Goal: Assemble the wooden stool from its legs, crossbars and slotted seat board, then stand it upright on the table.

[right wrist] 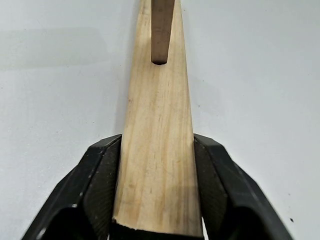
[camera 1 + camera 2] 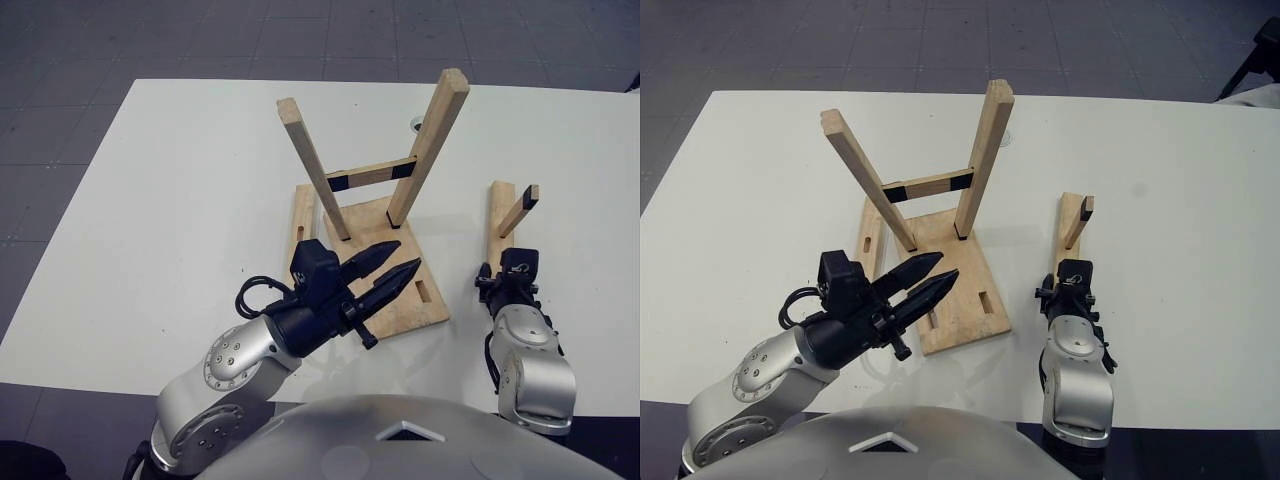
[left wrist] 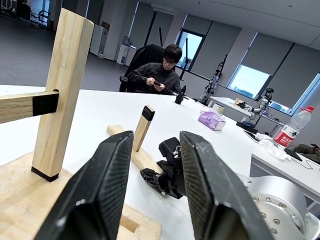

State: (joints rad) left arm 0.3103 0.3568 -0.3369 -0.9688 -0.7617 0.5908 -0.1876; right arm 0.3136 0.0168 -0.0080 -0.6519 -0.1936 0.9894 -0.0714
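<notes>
Left pincer [image 2: 405, 257] hovers partly open and holding nothing over the near half of the seat board [image 2: 372, 218], which lies flat mid-bench [image 2: 180, 200]. A left leg [image 2: 315, 170] and a right leg [image 2: 428, 150] stand up from its far half, leaning apart, joined by a crossbar [image 2: 372, 176]. An open slot [image 2: 428, 290] lies beside the pincer's tips. Right of the board and apart from it, a third leg [image 2: 499, 215] lies flat with a short bar [image 2: 522, 208] rising from it. The right pincer [image 1: 156, 142] is clamped on its near end.
</notes>
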